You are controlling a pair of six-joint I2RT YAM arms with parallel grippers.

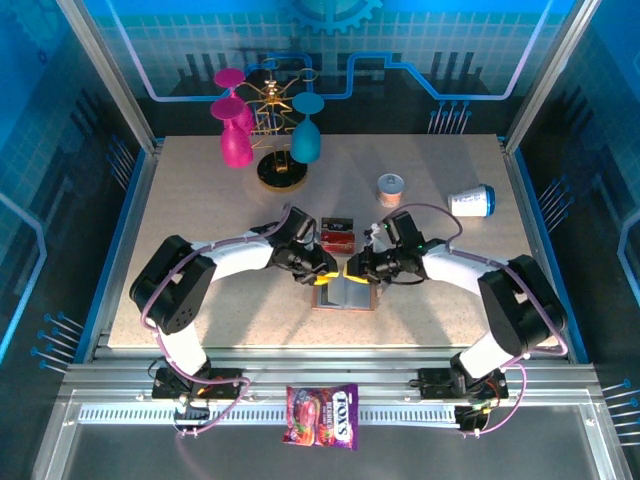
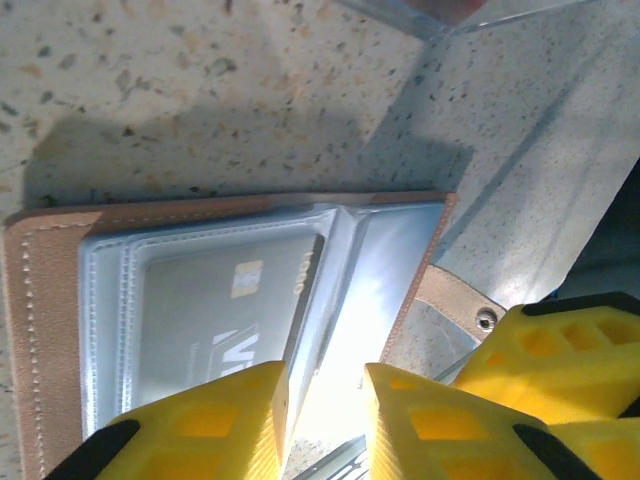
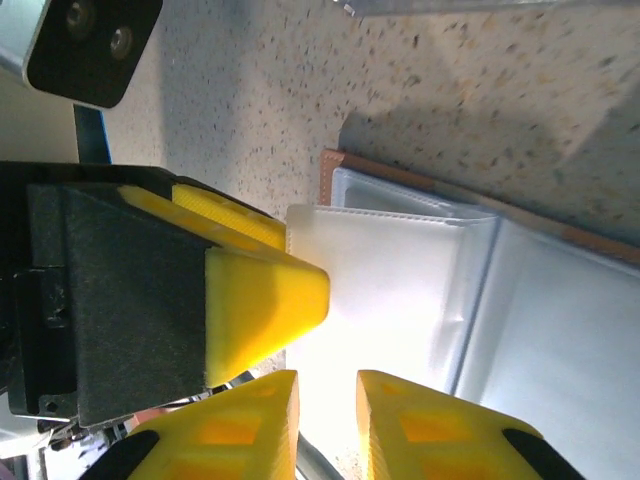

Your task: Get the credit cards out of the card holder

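A: Left claw (image 2: 326,388): fingers a slit apart over the open wallet (image 2: 50,300). We cannot tell whether they nip the clear sleeve (image 3: 390,285). Right claw (image 3: 327,388) is the same, meeting it from three o'clock.

B: Noted. In the left wrist view, one card (image 2: 225,300) sits in the pocket at nine o'clock of the fold. We judge it best to pin the leather and slide the card out flat.

A: Table (image 1: 200,200) is speckled, probably slick. Small box (image 1: 338,236) is just beside the wallet at twelve o'clock, glass rack (image 1: 275,150) beyond it, cup (image 1: 391,188) at one. Blue walls all round.
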